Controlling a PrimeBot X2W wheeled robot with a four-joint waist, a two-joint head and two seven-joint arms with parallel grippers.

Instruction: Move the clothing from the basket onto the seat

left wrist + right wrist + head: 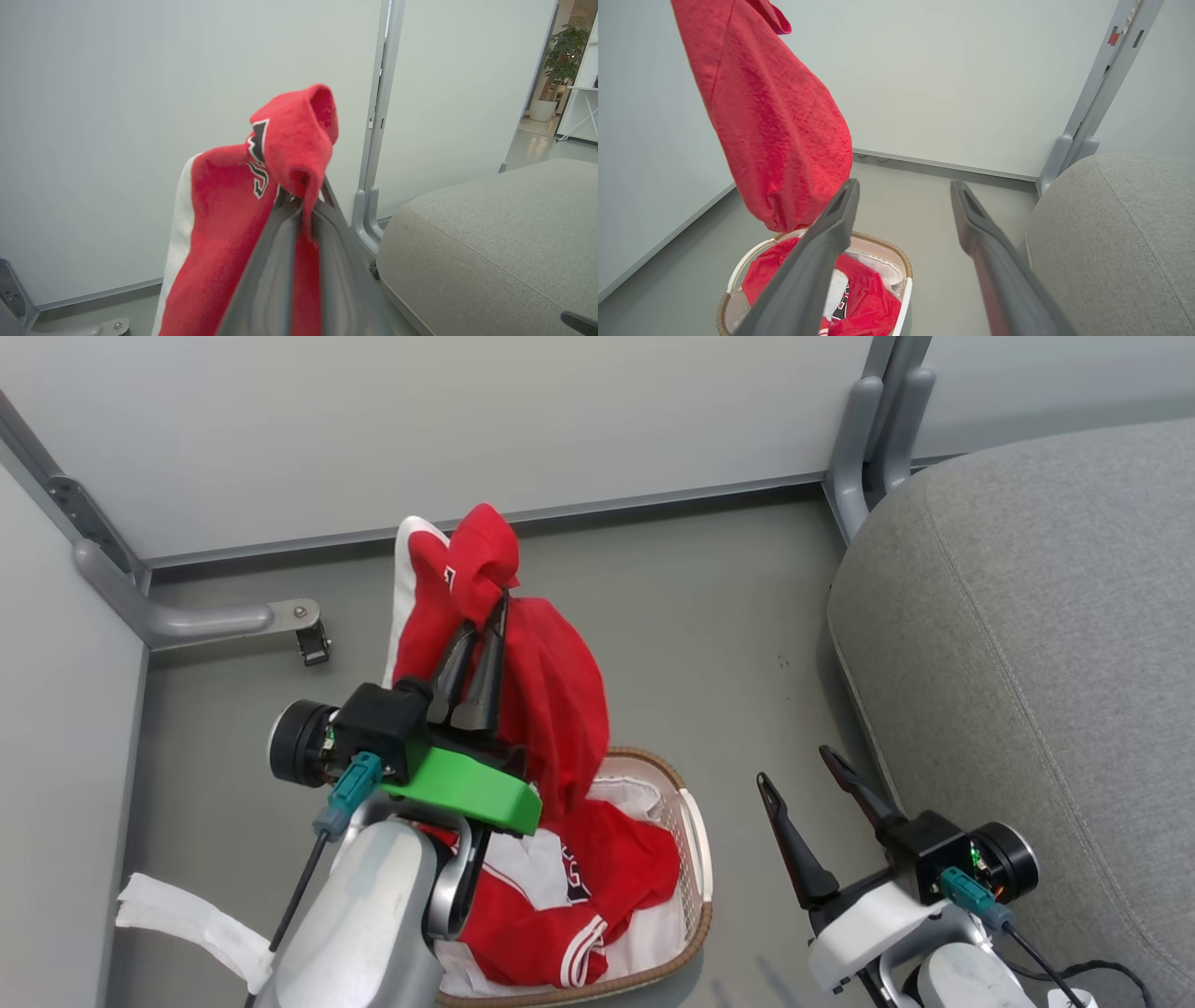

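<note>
Head view: left pincer (487,613) clenched on red clothing (551,695) above the basket (700,868); right pincer (795,765) spread open near the seat (1027,616).

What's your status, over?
Left gripper shut on red garment, hanging over basket. Right gripper open, empty. More clothing in basket. Nothing blocking the seat.

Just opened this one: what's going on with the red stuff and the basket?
The robot is partway through emptying the basket. Its left gripper is shut on a red garment and holds it up high, the lower end hanging close above the basket. More red and white clothing lies inside. The right gripper is open and holds nothing, beside the grey seat, which has no clothing on the part in view.
</note>
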